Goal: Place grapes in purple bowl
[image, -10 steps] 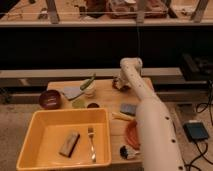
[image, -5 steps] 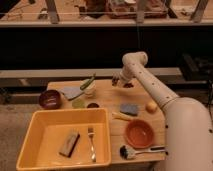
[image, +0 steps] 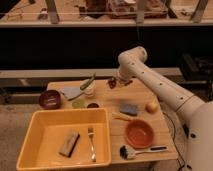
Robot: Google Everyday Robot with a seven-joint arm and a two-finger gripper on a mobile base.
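Grapes (image: 112,83) cannot be made out beside the gripper (image: 123,80). The gripper is shut; whether it has hold of them cannot be told. The purple bowl (image: 50,99) is set well apart at the desk's left end, so a leftward carry is judged necessary.

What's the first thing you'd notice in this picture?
The big yellow tub at the front left, with a fork inside. Then the white arm reaching to the far edge of the table, its end effector above it, far from the purple bowl at the left.
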